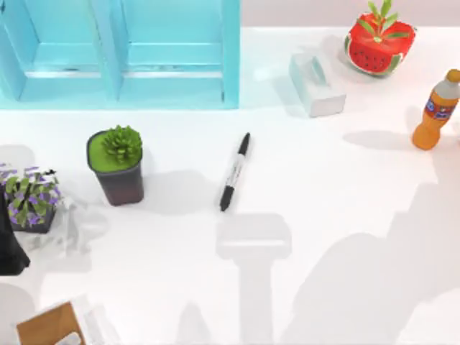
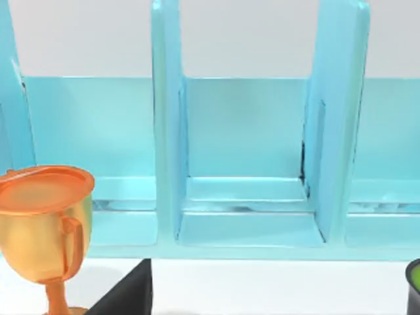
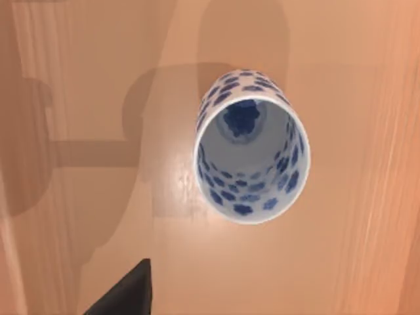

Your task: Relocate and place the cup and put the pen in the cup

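The pen (image 1: 235, 172) lies flat on the white table (image 1: 338, 237), near the middle of the top view. Its long axis runs almost from far to near, a little tilted: the far end leans toward the right side, the near end toward the left. A pale label band goes round the middle of its barrel. Nothing touches it.

The cup (image 3: 251, 146) appears in the right wrist view, seen from above into its open mouth. It stands upright on a brownish wooden surface (image 3: 85, 85), white with blue spots outside and inside. A dark finger tip (image 3: 128, 294) of the right gripper shows at the edge of this view, apart from the cup. Whether the right jaws are open or closed, I cannot tell.

Left of the pen stands a dark pot with a green succulent (image 1: 117, 165), and further left a pot with purple flowers (image 1: 30, 199). Beside that pot, at the left edge, a dark part of the left arm (image 1: 10, 248) is visible; its jaws I also cannot judge. The left wrist view looks at a light blue rack (image 2: 246, 164) with upright dividers, and an orange goblet (image 2: 47, 230) stands before it.

At the far right are a white box (image 1: 316, 83), a watermelon-shaped pot (image 1: 379, 43) and an orange bottle (image 1: 436, 111).
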### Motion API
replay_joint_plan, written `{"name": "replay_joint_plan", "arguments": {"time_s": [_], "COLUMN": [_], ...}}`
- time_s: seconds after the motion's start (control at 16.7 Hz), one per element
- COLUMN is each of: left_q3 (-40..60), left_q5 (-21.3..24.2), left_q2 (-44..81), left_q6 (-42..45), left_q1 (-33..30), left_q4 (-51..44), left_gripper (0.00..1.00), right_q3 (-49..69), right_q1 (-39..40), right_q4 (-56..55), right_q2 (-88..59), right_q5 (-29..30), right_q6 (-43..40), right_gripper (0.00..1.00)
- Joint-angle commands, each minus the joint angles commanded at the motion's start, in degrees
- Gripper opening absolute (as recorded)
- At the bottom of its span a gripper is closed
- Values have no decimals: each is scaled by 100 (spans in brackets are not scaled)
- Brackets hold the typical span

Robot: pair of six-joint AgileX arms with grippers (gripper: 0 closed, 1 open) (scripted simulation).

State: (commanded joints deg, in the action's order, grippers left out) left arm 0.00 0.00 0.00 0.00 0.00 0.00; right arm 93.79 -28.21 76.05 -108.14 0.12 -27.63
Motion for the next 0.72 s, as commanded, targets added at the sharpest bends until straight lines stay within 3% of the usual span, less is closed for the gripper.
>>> {"name": "replay_joint_plan", "arguments": {"time_s": [0.36, 0.72], "left_q3": [0, 0], "left_q5": [0, 0], "left_q2": [0, 0], "left_q6": [0, 0], "left_q1": [0, 0], "left_q4": [0, 0], "left_gripper": [100, 100], "right_q3": [-105, -1220], "right_q1": [23, 19], "right_q4": [-107, -1577], "right_q2": [-10, -286], "right_q5": [1, 1], "right_q6": [13, 23], "right_gripper": [100, 100]}}
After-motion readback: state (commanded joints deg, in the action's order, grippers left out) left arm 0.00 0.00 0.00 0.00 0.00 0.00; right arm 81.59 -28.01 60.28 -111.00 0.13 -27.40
